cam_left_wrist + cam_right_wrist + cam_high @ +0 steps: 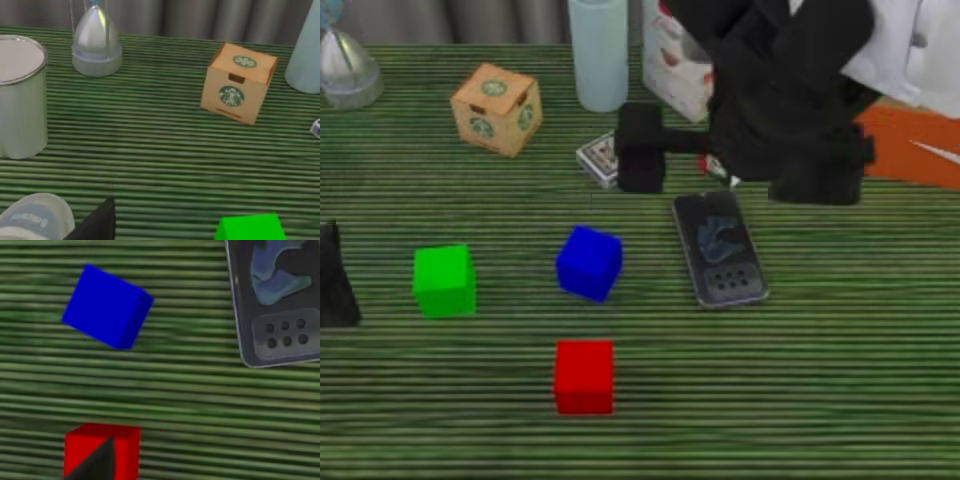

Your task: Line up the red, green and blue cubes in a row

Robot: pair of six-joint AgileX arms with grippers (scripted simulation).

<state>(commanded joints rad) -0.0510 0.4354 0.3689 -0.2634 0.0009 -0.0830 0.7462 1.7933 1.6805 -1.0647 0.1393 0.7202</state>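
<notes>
Green-striped mat (840,380) under red cube (584,376), green cube (444,281), blue cube (589,262); claw openings indiscernible.

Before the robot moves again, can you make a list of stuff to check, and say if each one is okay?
1. All three cubes in sight: ok. Green cube, blue cube and red cube all show.
2. Cubes in a row: not ok. Red sits nearer the table's front edge than the other two.
3. Cubes free to grab: ok. None touches another or the phone.
4. Blue cube square to the others: not ok, it is turned.
5. Right arm over a cube: not ok. It hangs above the clutter at the back.
6. Fingers open: cannot tell for either arm.
</notes>
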